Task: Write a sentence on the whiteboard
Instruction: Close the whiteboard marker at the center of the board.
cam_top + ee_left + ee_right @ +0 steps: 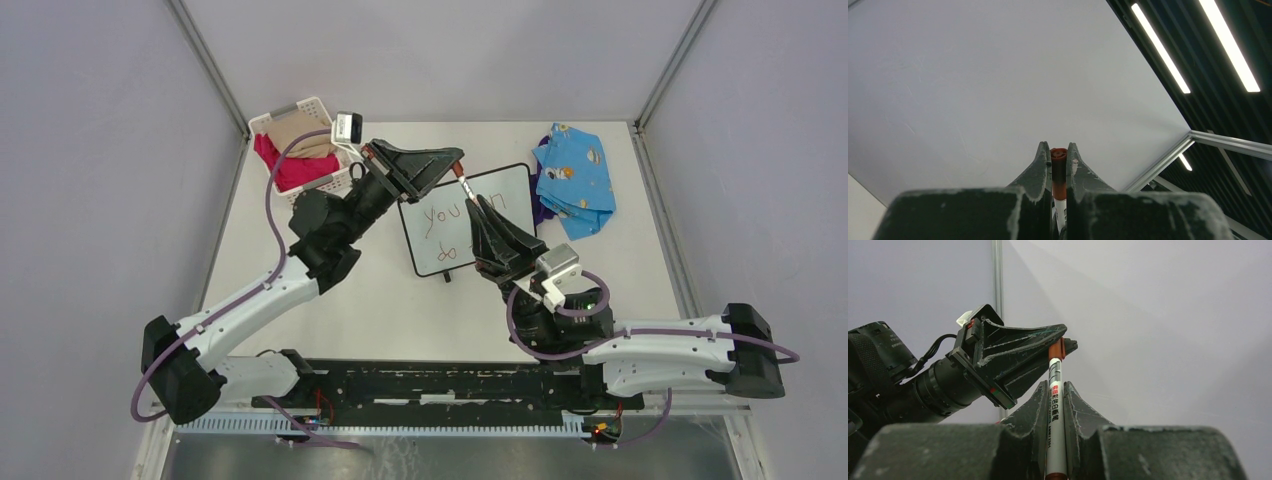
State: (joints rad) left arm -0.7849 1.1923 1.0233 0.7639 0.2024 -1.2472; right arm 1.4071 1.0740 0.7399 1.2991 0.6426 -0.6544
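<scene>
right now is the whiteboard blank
No, the whiteboard carries red handwriting, with "you" on one line and "do" below it.

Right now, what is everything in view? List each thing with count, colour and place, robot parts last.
Whiteboard: one, white with black frame, table centre, some writing on it.
Marker: one, white barrel, red-brown cap, held between both arms.
Basket: one, white, far left.
Cloths in basket: two, beige and red.
Patterned cloth: one, blue, far right.
Purple item: one, at the blue cloth's edge.
Table: one, white.
Left arm: one, black and white, jaws shut on the marker's cap.
Right arm: one, black and white, jaws shut on the barrel.
</scene>
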